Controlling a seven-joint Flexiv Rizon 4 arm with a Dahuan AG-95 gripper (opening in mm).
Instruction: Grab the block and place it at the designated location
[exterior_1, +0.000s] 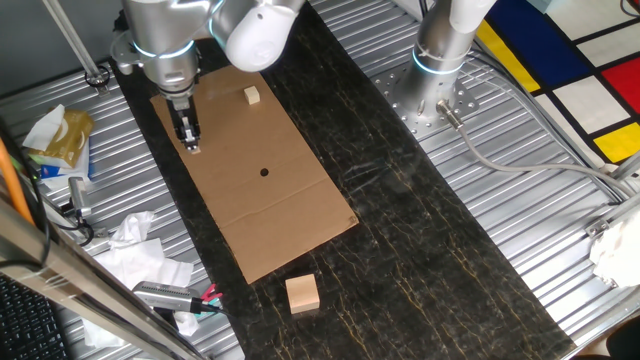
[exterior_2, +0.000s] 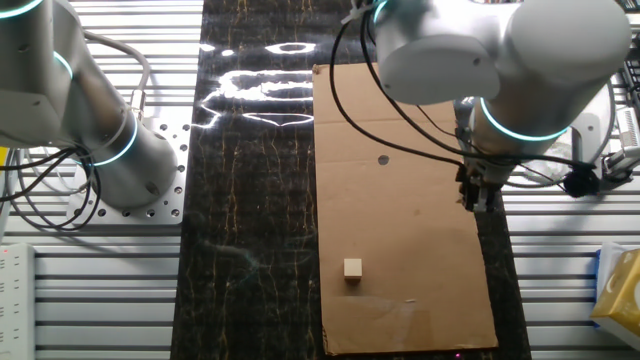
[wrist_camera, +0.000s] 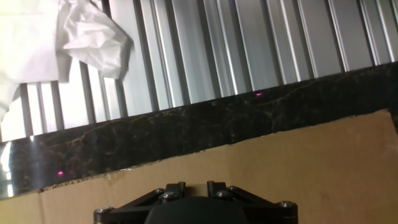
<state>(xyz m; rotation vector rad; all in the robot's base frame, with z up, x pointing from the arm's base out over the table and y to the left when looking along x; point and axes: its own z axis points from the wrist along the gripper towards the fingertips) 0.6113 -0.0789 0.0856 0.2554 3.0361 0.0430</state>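
Two wooden blocks show clearly in one fixed view: a small pale block (exterior_1: 251, 95) lies on the cardboard sheet (exterior_1: 290, 215) near its far edge, and a much larger wooden cube (exterior_1: 302, 293) stands on the dark marbled strip (exterior_1: 400, 250), just off the near corner of the sheet. The block (exterior_1: 194, 148) of my task is much smaller. I see it only as a tiny pale speck right at the tips of my gripper (exterior_1: 189, 138), close to the left edge of the cardboard. It is too small for me to be sure of its shape.

My fingers point straight down at the sheet, and their tips are well above the cardboard. They are closed on the tiny block. In the other fixed view my gripper (exterior_2: 477, 196) is dark and narrow at the right edge of the sheet, and the block is not visible there. The hand view shows only the black base of my hand, my two black fingers, the cardboard edge, the dark strip, ribbed metal and crumpled white paper (wrist_camera: 81, 31).

The black dot (exterior_1: 264, 172) lies near the middle of the sheet, well apart from my fingertips. A second arm (exterior_1: 445, 40) stands on the metal table, beyond the dark strip.
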